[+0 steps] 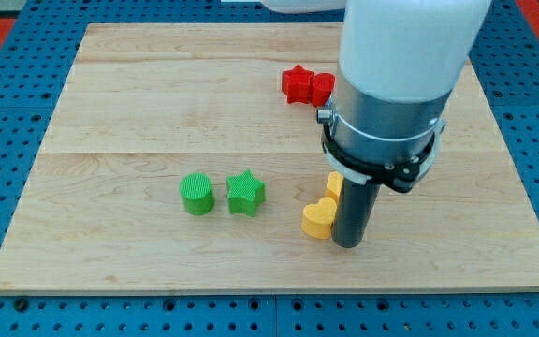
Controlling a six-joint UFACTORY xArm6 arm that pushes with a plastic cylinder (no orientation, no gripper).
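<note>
My tip point(347, 243) rests on the wooden board at the view's lower right of centre, touching or almost touching the right side of a yellow heart block point(319, 216). A second yellow block point(333, 185) peeks out just above it, mostly hidden behind the rod, so its shape is unclear. To the left sit a green star point(245, 192) and a green cylinder point(196, 194), side by side with a small gap. Near the top, a red star point(296, 82) touches a red cylinder point(321, 88), partly hidden by the arm.
The wooden board point(138, 112) lies on a blue perforated table point(7, 112). The arm's large white and grey body point(396, 84) covers the board's upper right area.
</note>
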